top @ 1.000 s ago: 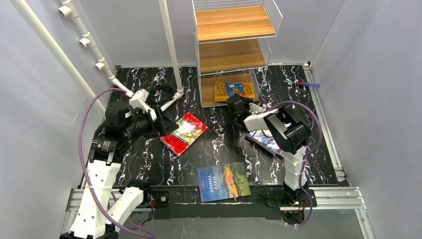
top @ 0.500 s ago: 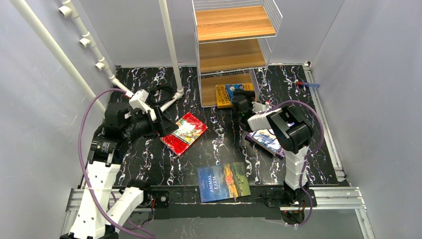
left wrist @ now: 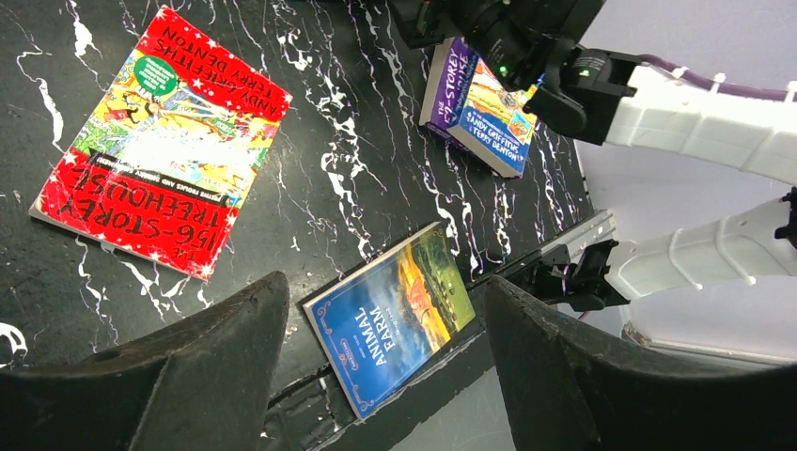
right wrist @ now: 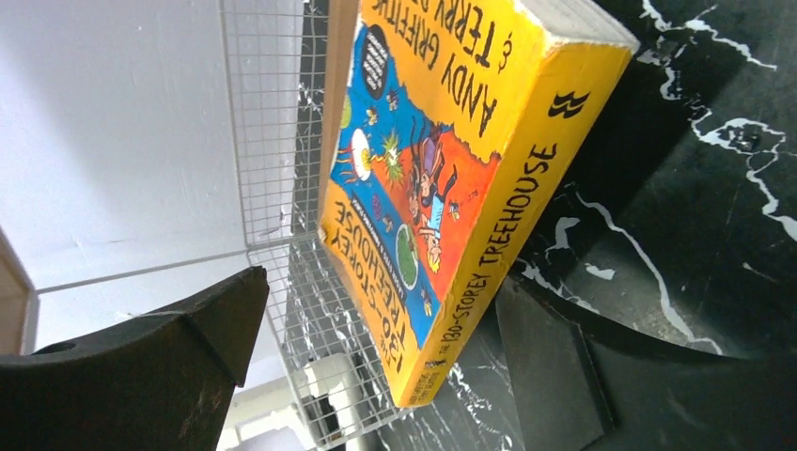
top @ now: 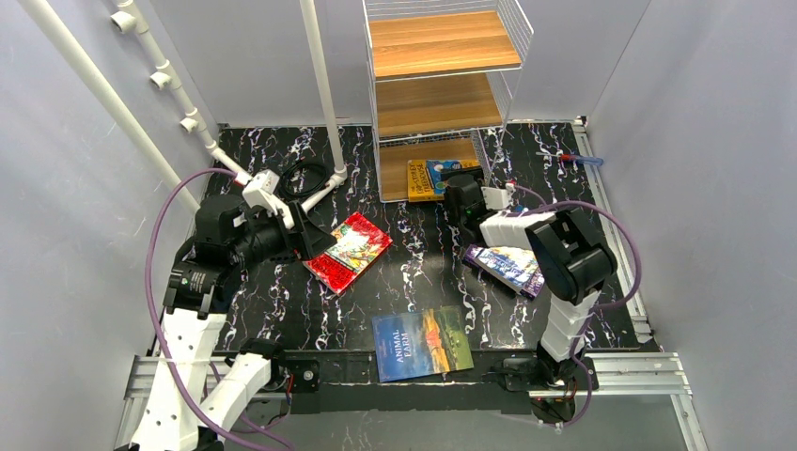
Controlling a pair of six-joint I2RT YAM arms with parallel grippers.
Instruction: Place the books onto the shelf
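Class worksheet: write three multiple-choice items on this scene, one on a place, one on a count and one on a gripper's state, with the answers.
1. Where does the yellow-and-blue paperback lie?
A) on the top board
B) on the lowest wooden board of the white wire shelf
C) on the table beside the left arm

2. How many paperbacks lie on the black marbled table?
A) one
B) two
C) three

3. How is the right gripper?
A) shut on a book
B) open, holding nothing
C) out of sight

Answers:
1 B: the book rests on the bottom board.
2 C: the red cartoon book, the blue Animal Farm and the purple cartoon book.
3 B: its fingers stand spread apart in the wrist view.
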